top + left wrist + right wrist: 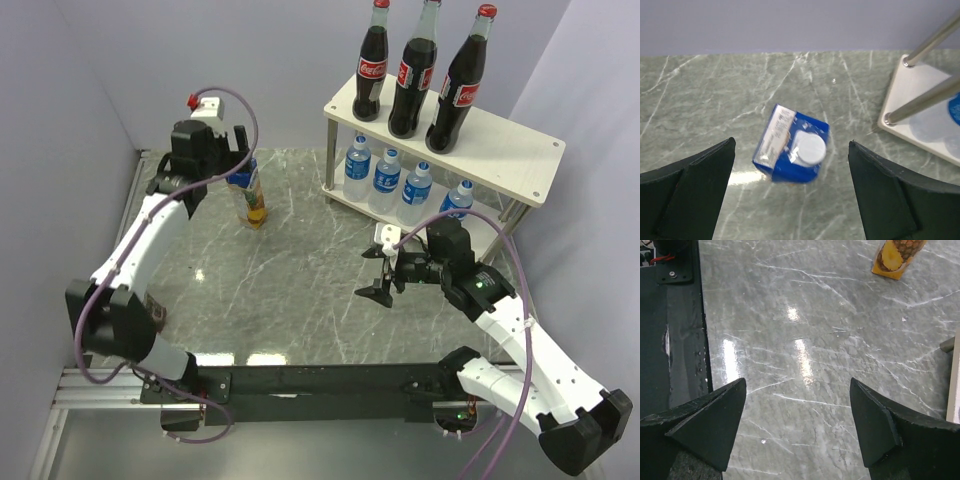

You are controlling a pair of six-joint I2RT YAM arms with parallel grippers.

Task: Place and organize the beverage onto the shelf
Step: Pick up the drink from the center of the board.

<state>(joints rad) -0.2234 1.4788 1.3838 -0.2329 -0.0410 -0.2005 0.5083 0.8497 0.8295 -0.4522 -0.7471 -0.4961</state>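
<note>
Top external view gives the whole scene: the shelf (510,150) stands at the far right of the grey marble table (300,300). On its upper board three cola bottles (412,80) stand upright in a row. On the lower board four water bottles (387,178) stand side by side, also upright. One juice carton (254,203) is on the table at the far left, well apart from the shelf, and it stands upright.

The left gripper (240,165) hangs directly above this carton, pointing forward at a slant. In the left wrist view the carton's blue top with its round white cap lies between the two dark fingers (695,190). The jaws are spread wide, and neither finger touches the carton. At the right edge of the same view one corner of the shelf's lower board and two silver legs can be seen, near the carton but not touching it.

The right gripper (379,270) is over the middle of the table, on the near side of the shelf, and it points to the left. Its jaws are also wide apart and hold nothing; the right wrist view shows only bare marble between the fingers (705,420). In that view the carton's orange lower part, with a pineapple picture, is in the upper right corner.
</note>
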